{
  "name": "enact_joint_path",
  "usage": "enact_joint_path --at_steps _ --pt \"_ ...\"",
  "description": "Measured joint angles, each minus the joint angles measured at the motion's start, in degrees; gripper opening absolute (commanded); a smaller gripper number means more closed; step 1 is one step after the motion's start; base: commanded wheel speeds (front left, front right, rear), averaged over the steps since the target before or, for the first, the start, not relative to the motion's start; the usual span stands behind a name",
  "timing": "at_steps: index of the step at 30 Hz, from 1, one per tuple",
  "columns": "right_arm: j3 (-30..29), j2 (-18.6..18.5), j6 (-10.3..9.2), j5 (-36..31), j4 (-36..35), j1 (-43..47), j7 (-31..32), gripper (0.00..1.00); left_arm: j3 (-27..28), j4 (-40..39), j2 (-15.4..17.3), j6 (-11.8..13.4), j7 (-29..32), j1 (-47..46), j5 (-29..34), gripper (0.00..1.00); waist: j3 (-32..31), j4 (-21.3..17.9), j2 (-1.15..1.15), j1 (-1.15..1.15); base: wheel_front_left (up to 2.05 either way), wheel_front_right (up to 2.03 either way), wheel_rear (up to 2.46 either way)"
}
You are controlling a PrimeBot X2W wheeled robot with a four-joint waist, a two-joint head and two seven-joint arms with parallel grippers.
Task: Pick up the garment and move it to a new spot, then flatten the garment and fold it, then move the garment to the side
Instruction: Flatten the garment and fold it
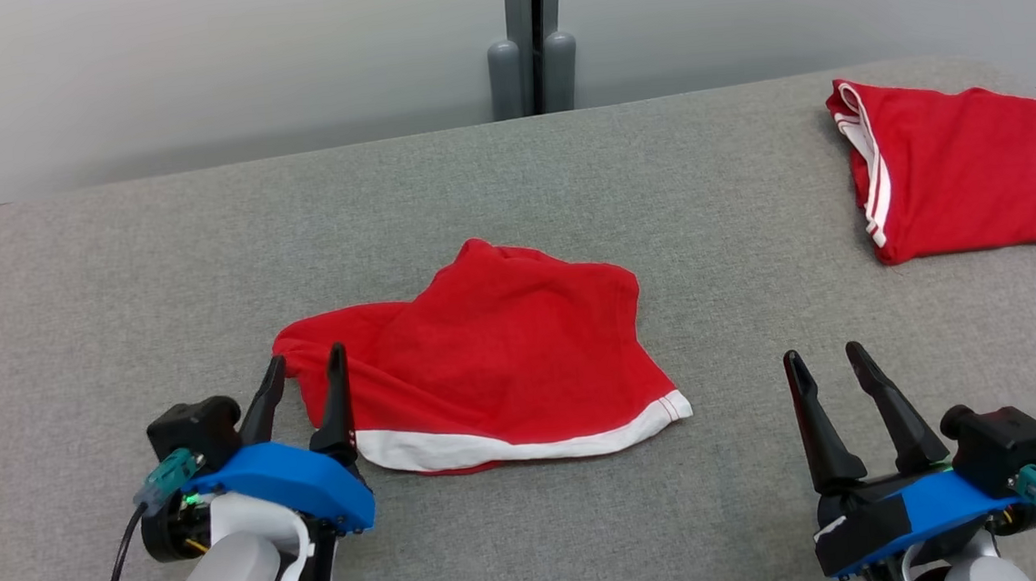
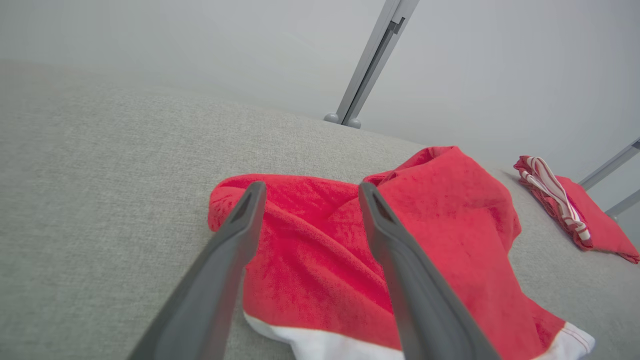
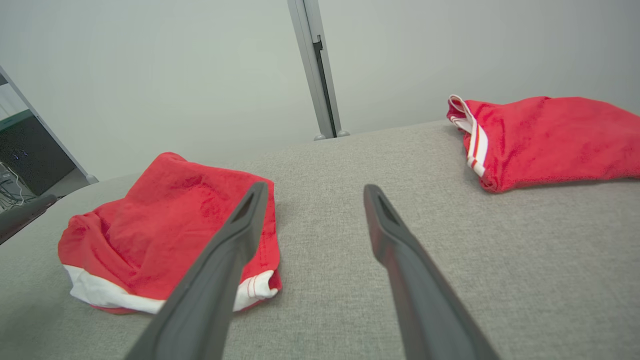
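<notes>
And the left gripper (image 1: 306, 355) hovers with jaws spread at the bunched left end of the red garment (image 1: 505, 364), cloth between and just ahead of its tips, nothing pinched. The right gripper (image 1: 822, 353), jaws spread and empty, sits well apart off the other end. The garment lies mid-table (image 1: 117, 291), long axis running across both sets of jaws, white hem nearest them, crumpled peak pointing away. Left arm looks the nearer for the next grab
</notes>
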Motion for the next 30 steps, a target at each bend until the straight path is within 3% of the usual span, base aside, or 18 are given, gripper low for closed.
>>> enact_joint_path --at_steps 7,13,20,30 --pt "-1.6 0.0 0.00 -0.3 -0.9 0.9 0.6 1.00 6.6 -11.8 1.4 1.4 -1.6 7.2 7.2 1.00 -1.6 2.3 0.00 0.00 0.00 0.00 0.00" --pt "-2.3 0.1 0.00 -0.4 -1.4 1.2 1.2 1.00 15.2 -20.2 -0.8 0.3 -1.7 15.8 15.5 1.00 -3.1 3.3 0.00 0.00 0.00 0.00 0.00" --pt "-2.9 0.1 0.00 -0.3 -1.2 2.3 1.8 1.00 20.4 -21.3 -2.3 -1.7 -1.7 22.3 22.8 1.00 -5.0 3.8 0.00 0.00 0.00 0.00 0.00" --pt "-4.4 0.1 0.00 -0.4 -0.9 4.2 2.8 1.00 24.4 -20.8 -3.0 -4.2 -1.7 26.1 27.9 1.00 -7.3 4.2 -0.01 -0.01 0.00 0.00 0.00"
